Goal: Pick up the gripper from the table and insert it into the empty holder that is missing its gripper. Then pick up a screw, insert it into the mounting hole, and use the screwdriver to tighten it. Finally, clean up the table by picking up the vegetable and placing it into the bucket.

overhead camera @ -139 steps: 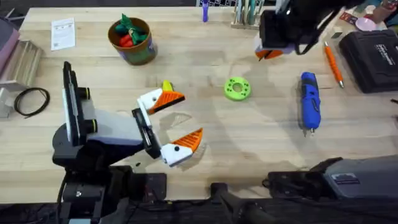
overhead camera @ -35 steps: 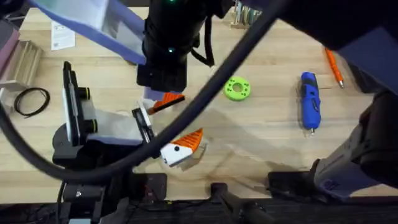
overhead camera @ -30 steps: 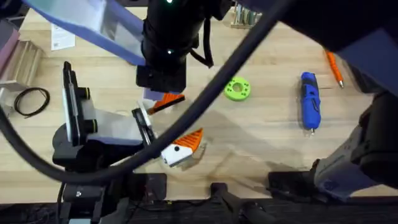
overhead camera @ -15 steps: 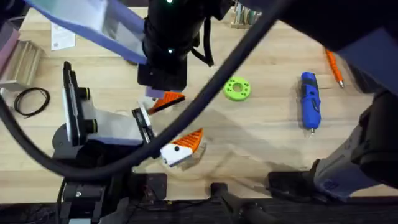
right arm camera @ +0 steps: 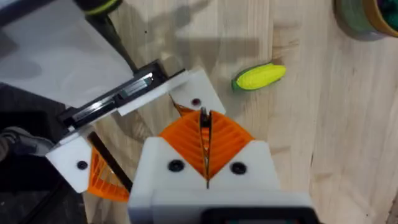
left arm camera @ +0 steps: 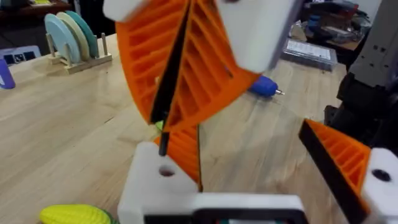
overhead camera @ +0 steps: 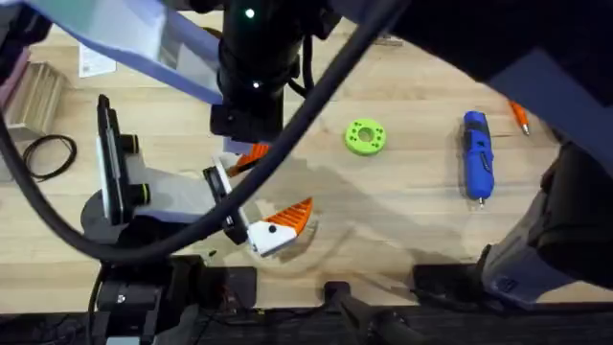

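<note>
My right gripper (right arm camera: pixel 204 148) is shut on a small dark screw (left arm camera: pixel 184 152), gripped between its ribbed pads. It holds that screw at the hole in the white holder (right arm camera: pixel 194 94), the far finger bracket of my left gripper (overhead camera: pixel 287 182). The left gripper is open, and each finger carries an orange pad (overhead camera: pixel 295 215). In the overhead view the right arm reaches across and covers the holder. The yellow vegetable (right arm camera: pixel 260 76) lies just beyond the holder, with the bucket (right arm camera: pixel 364 15) farther on. The blue screwdriver (overhead camera: pixel 476 153) lies at the table's right.
A flat green disc (overhead camera: pixel 365 135) sits mid-table and a thin orange stick (overhead camera: pixel 520 115) lies beyond the screwdriver. A black cable loop (overhead camera: pixel 48 155) and a paper card (overhead camera: pixel 96 59) are at the left. A rack of plates (left arm camera: pixel 74 37) stands at the far edge.
My right arm has swung from the far right across to the left gripper's far finger, carrying the screw. Over the last second it has only shifted slightly.
</note>
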{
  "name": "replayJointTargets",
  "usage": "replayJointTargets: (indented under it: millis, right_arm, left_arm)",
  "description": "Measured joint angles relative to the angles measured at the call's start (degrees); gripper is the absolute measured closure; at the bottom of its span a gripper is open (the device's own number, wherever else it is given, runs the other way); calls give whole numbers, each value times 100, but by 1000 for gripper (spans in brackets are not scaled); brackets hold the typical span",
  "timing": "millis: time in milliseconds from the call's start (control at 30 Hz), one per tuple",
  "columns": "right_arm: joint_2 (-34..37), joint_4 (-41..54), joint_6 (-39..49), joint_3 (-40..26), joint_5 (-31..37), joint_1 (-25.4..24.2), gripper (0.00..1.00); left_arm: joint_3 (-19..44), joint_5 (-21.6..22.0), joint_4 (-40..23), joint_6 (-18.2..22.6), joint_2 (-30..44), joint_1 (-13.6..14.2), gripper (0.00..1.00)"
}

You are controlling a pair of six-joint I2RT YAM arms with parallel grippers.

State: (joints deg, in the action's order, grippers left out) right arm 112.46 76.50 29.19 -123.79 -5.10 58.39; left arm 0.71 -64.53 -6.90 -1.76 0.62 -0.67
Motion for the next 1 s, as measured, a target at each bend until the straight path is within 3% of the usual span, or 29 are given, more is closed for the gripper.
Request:
replayJointTargets:
  millis: [1000]
  right_arm:
    - [23, 45, 0, -2, -101, 22, 995]
  left_arm:
    - [0, 0, 2, 1, 0, 0, 15]
